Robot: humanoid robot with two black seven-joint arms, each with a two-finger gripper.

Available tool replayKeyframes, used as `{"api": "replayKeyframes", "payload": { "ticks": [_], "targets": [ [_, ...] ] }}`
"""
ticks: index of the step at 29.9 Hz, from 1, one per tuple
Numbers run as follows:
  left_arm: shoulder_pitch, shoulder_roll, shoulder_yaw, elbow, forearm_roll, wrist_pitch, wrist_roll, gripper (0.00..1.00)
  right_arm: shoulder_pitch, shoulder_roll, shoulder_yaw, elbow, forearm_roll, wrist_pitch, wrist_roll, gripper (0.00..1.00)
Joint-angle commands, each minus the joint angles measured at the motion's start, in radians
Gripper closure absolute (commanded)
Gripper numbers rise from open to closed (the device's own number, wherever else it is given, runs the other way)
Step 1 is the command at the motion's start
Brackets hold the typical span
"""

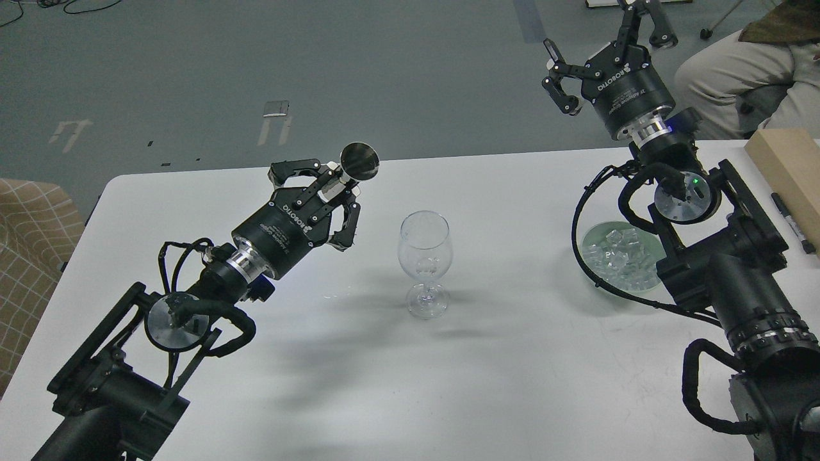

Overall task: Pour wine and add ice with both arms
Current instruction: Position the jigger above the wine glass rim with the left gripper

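A clear wine glass [424, 256] stands upright at the table's middle. To its left and slightly above, my left gripper [330, 189] is shut on a small shiny metal cup [359, 161], which is tipped so its mouth faces up and toward me. I cannot make out any wine in the cup or the glass. The ice [616, 256], a heap of small clear cubes, lies in a pale green bowl [648, 282] on the right, partly hidden by my right arm. My right gripper [605, 48] is open and empty, raised high beyond the table's far edge.
A tan box [788, 166] and a black marker [792, 223] sit at the table's right edge. A seated person's legs [737, 70] are beyond the far right corner. A checked chair [29, 256] stands left of the white table [512, 384].
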Motion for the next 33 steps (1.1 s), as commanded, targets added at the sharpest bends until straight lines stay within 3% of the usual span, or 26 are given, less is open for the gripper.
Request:
{"api": "replayKeyframes", "payload": {
  "ticks": [1,33],
  "targets": [
    [-0.003,-0.005,0.0,-0.002,-0.001,0.001,0.0,0.89,0.0,0.0,0.0,-0.001,0.0,0.0,0.0,0.0],
    [-0.041,-0.009,0.044,-0.009,0.004,0.005,0.008,0.89,0.0,0.0,0.001,-0.012,0.0,0.0,0.0,0.0]
  ]
}}
